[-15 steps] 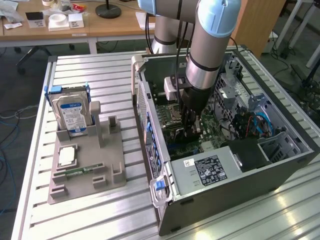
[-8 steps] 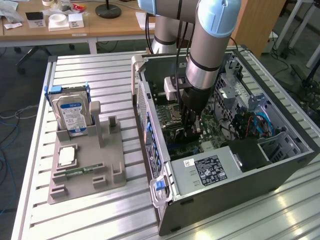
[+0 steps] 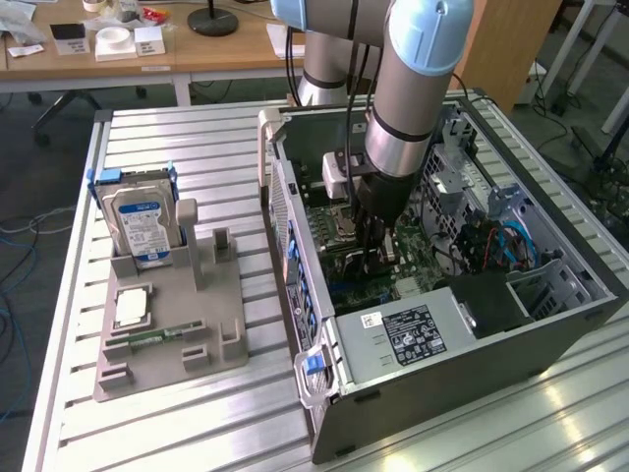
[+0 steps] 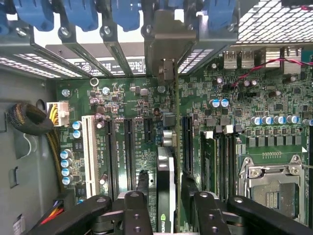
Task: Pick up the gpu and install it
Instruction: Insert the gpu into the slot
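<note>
The pincer (image 4: 166, 205) hung low inside the open computer case (image 3: 550, 334), its fingers (image 4: 134, 210) straddling the gpu (image 4: 166, 171); whether they gripped or had let go, I could not tell. The card stood on edge over a motherboard (image 4: 127, 107) slot, bracket toward the rear openings, apparently so it could seat squarely. In the exterior view, a grey fixture (image 3: 197, 324) holding a hard drive (image 3: 138, 226) lay at nine o'clock from the case on the slatted metal worktop (image 3: 197, 147). A wooden desk (image 3: 226, 54) stood at twelve o'clock.
</note>
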Robot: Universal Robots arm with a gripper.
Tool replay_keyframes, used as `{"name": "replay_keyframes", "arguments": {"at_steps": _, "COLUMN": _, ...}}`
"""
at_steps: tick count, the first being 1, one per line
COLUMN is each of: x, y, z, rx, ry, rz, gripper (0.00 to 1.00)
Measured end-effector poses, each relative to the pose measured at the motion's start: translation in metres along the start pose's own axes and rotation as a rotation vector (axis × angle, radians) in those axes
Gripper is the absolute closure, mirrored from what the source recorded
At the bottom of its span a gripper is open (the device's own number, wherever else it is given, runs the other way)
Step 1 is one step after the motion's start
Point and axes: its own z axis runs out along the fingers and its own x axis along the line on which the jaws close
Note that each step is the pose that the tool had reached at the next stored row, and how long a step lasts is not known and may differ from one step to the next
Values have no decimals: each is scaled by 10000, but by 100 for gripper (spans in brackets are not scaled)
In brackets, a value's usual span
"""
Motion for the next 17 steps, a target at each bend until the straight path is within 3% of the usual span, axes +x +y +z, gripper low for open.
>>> {"name": "replay_keyframes", "arguments": {"at_steps": 13, "x": -1, "y": 0, "z": -34, "rx": 1, "ry": 0, "rz": 0, "gripper": 60}}
{"name": "replay_keyframes", "arguments": {"at_steps": 16, "x": -1, "y": 0, "z": -34, "rx": 1, "ry": 1, "rz": 0, "gripper": 73}}
{"name": "replay_keyframes", "arguments": {"at_steps": 17, "x": -1, "y": 0, "z": -34, "rx": 0, "ry": 0, "rz": 0, "gripper": 73}}
